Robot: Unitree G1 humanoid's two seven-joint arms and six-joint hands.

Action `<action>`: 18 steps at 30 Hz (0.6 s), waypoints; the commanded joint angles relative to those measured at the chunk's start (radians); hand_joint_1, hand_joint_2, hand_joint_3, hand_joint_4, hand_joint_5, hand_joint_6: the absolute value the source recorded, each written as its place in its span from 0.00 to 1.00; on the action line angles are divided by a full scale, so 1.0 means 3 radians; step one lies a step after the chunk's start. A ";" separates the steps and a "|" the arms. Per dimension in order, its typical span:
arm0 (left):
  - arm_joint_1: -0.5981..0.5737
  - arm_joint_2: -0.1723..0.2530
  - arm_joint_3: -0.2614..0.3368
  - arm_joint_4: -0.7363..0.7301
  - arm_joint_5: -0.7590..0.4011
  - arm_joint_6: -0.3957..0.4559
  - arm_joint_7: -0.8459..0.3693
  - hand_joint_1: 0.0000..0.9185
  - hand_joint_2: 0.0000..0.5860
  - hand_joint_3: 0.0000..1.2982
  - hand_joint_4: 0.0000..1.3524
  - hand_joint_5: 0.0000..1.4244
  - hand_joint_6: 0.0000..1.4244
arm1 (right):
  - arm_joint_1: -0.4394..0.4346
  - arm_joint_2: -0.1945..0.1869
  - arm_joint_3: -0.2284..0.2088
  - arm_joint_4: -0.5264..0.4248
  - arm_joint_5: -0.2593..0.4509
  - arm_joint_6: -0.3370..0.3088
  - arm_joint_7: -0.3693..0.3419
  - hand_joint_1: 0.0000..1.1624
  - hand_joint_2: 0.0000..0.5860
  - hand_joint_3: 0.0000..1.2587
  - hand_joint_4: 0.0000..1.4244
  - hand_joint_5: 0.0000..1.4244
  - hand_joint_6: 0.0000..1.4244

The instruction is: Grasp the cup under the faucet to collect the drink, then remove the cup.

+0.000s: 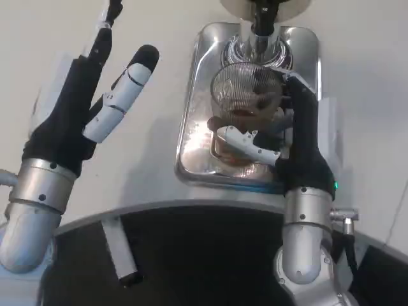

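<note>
A clear ribbed cup (241, 95) with brown drink in its bottom stands on the steel drip tray (197, 108), directly below the faucet (260, 29). My right hand (280, 137) wraps around the cup, its white thumb across the near side and its black fingers along the right side. My left hand (95, 95) hovers over the white table to the left of the tray, fingers spread apart and holding nothing.
The dispenser's round base (264, 6) sits at the top edge behind the tray. White table surface (153, 38) lies between my left hand and the tray. My dark body edge (191, 255) fills the bottom of the view.
</note>
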 commanded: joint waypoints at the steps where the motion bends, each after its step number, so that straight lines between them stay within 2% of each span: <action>1: 0.0075 -0.0007 -0.0007 -0.0073 0.0014 0.0003 0.0039 0.00 0.39 0.00 0.00 0.00 0.00 | 0.0083 0.0028 0.0005 -0.0171 0.0003 -0.0013 0.0013 1.00 0.83 0.50 0.44 0.52 0.76; 18: 0.0119 0.0001 0.0008 -0.0141 0.0015 0.0027 0.0036 0.00 0.39 0.00 0.00 0.00 0.00 | 0.0293 0.0005 0.0066 -0.0521 -0.0031 0.0073 0.0121 1.00 0.74 0.64 0.57 0.60 0.83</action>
